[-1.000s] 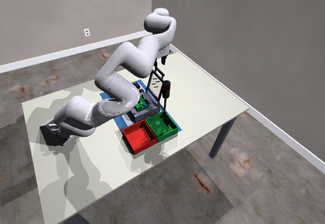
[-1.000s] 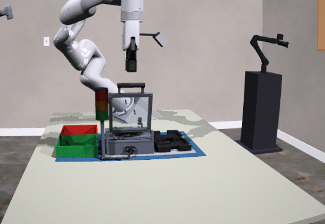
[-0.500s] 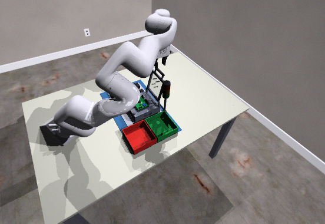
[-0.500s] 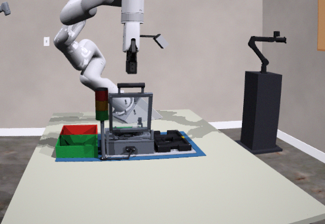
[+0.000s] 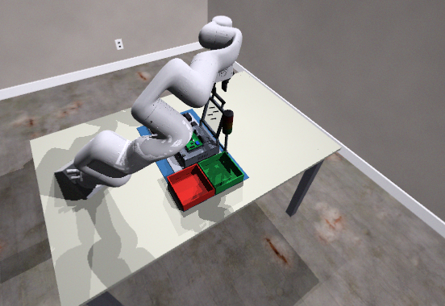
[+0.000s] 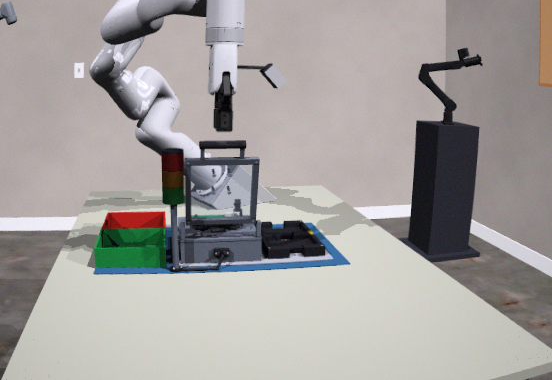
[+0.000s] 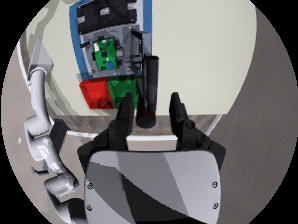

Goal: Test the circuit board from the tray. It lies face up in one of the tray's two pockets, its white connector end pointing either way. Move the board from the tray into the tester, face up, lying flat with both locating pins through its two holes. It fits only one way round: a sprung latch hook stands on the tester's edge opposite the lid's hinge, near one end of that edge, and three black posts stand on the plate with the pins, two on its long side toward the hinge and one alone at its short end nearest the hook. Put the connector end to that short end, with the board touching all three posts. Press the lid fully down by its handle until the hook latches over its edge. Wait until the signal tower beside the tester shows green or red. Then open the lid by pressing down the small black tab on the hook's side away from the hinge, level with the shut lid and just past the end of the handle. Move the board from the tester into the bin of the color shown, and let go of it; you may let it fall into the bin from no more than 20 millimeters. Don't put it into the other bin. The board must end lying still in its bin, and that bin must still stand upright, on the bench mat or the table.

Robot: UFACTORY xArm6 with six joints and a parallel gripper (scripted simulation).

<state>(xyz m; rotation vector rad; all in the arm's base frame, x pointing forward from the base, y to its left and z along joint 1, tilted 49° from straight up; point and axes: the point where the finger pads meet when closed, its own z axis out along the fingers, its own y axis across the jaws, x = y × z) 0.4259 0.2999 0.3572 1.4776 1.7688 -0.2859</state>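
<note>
The green circuit board (image 5: 195, 142) lies in the grey tester (image 5: 197, 151); it also shows in the wrist view (image 7: 104, 55). The tester's clear lid (image 6: 222, 186) stands upright, with its black handle (image 6: 222, 144) on top. My gripper (image 6: 223, 125) hangs a little above the handle, pointing down, with its fingers partly open and nothing between them. In the wrist view the signal tower shows between the fingers, but it is further off. The signal tower (image 6: 172, 176) stands beside the tester; I cannot tell that any of its lamps is lit.
The red bin (image 5: 190, 186) and the green bin (image 5: 221, 171) stand side by side next to the tester on the blue mat. The black tray (image 6: 292, 240) lies on the tester's other side. A black camera stand (image 6: 442, 186) is beyond the table.
</note>
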